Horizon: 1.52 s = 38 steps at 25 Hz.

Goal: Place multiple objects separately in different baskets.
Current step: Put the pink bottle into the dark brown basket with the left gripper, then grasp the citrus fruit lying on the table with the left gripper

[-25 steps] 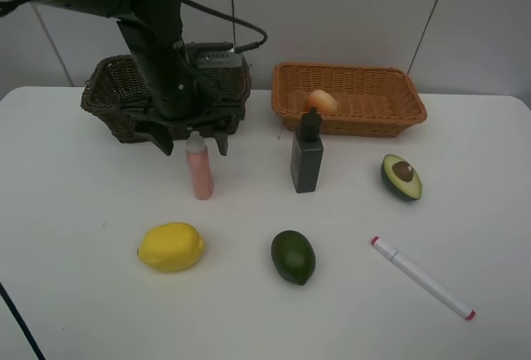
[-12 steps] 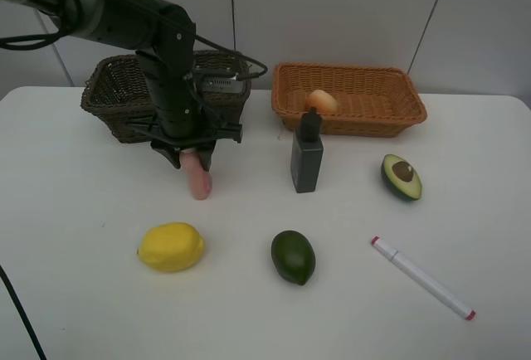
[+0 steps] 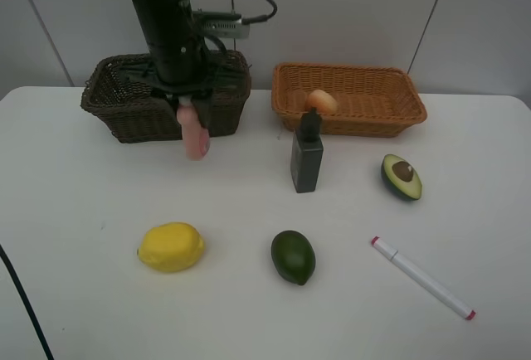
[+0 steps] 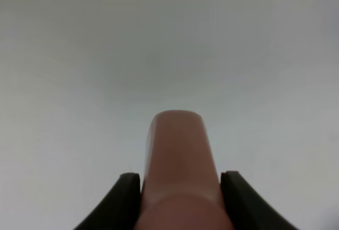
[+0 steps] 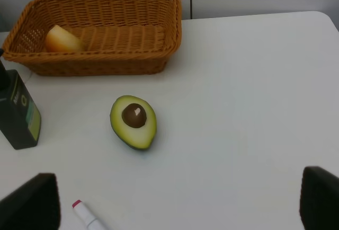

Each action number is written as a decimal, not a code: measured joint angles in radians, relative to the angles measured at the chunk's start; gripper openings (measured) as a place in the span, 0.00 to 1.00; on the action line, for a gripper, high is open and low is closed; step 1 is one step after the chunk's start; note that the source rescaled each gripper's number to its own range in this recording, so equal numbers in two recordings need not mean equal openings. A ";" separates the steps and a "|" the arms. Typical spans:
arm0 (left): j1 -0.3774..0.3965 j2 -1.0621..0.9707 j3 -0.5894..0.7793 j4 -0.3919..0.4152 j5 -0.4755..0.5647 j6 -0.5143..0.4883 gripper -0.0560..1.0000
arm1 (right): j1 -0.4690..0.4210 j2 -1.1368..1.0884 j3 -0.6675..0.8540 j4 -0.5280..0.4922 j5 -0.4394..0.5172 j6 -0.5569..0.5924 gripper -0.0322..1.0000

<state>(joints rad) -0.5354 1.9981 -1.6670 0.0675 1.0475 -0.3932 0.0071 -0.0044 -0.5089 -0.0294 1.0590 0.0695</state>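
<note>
Lifted off the table (image 3: 83, 285), the pink bottle (image 3: 196, 139) hangs clamped between the fingers (image 4: 126, 201) of the left gripper (image 3: 193, 111).

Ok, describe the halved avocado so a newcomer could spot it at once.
Start at the light orange-tan basket at the back right of the white table. In front of its right end lies the halved avocado. Unlike the whole dark green avocado nearer the front, it shows pale flesh and a brown pit.
</note>
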 joint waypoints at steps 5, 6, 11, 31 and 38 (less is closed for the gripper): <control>0.072 0.000 -0.250 -0.010 0.009 0.053 0.06 | 0.000 0.000 0.000 0.000 0.000 0.000 1.00; 0.092 0.014 -0.285 -0.010 -0.006 0.055 0.06 | 0.000 0.000 0.000 0.000 0.000 0.000 1.00; 0.198 0.113 -0.337 0.002 -0.092 0.082 0.09 | 0.000 0.000 0.000 0.000 0.000 0.000 1.00; 0.168 0.147 -0.535 -0.164 0.150 0.304 0.94 | 0.000 0.000 0.000 0.000 0.000 0.000 1.00; 0.022 -0.024 -0.280 -0.159 0.149 0.467 0.94 | 0.000 0.000 0.000 0.000 0.000 0.000 1.00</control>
<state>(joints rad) -0.5137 1.9738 -1.9469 -0.0919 1.1965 0.0734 0.0071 -0.0044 -0.5089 -0.0294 1.0590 0.0695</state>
